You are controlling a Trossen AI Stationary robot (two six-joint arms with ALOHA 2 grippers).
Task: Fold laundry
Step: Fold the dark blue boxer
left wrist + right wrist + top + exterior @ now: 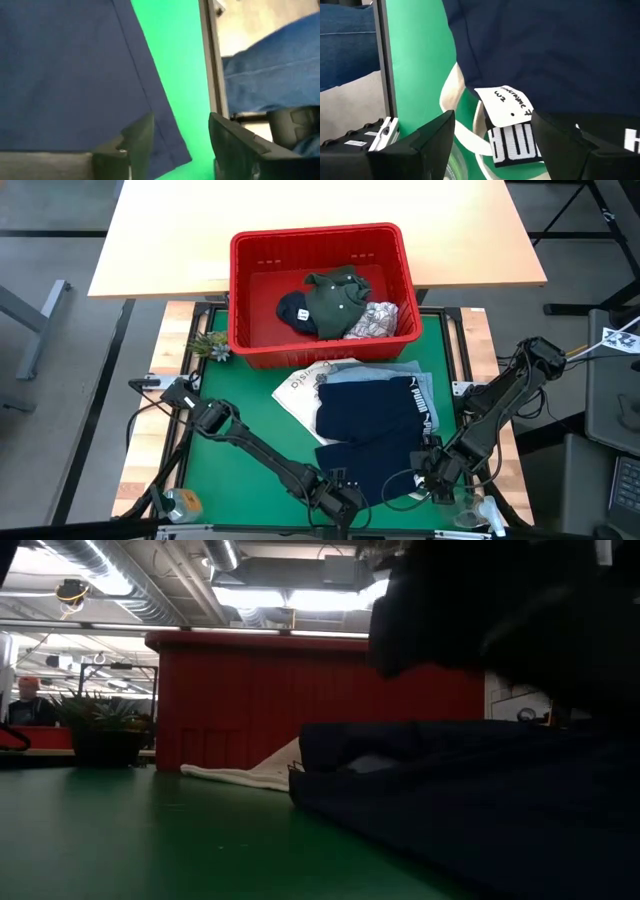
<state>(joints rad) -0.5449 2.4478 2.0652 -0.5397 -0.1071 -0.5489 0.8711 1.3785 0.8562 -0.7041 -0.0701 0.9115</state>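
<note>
- Navy garment (375,420): spread on green mat (240,480), overlapping white tote bag (300,392); near edge between both grippers
- Left gripper (345,505): fingers spread at garment's near hem
- Right gripper (432,480): fingers spread over waistband label (512,105)
- Red basket (320,345): holds olive garment (335,300)

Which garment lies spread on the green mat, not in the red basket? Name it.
The navy blue garment, lying flat over the white tote bag. The dark olive green garment and the others sit in the red basket.

Even overhead light up high; ceiling lamps (300,598) glare in the dim low view, foreground blurred
</note>
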